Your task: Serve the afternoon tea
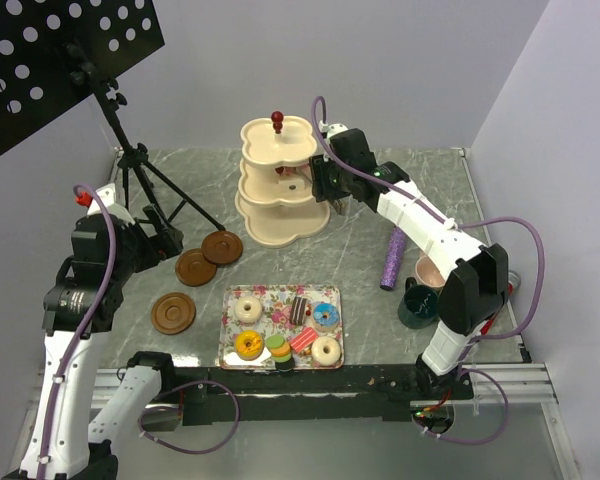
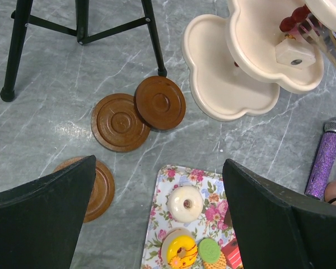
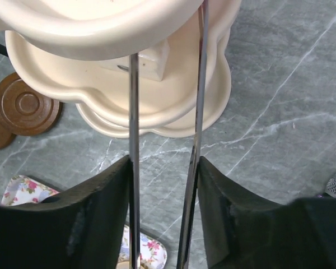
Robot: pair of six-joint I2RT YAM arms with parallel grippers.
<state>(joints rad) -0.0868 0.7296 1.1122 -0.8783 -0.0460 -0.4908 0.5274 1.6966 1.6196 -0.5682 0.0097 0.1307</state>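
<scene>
Tongs (image 3: 134,112) sit pinched between the fingers of the right gripper (image 3: 163,162). Their two thin metal blades are held a little apart and run up toward the tiers of the cream stand (image 1: 277,185), which rises by the middle of the far edge. The blade tips are hidden, so I cannot tell if they hold anything.

The left gripper (image 2: 157,218) hangs with its jaws spread wide over the left half of the table.

The floral tray (image 1: 280,290) lies by the middle of the near edge. It carries four doughnuts (image 1: 247,309), two cake slices (image 1: 299,310) and a stack of macarons (image 1: 278,347).

Three brown saucers (image 1: 195,267) lie left of the tray: two overlap, and one is apart, nearer the left edge.

A pink mug (image 1: 427,268) and a dark teal mug (image 1: 417,307) stand near the right edge, with a purple microphone (image 1: 392,258) just beside them.
</scene>
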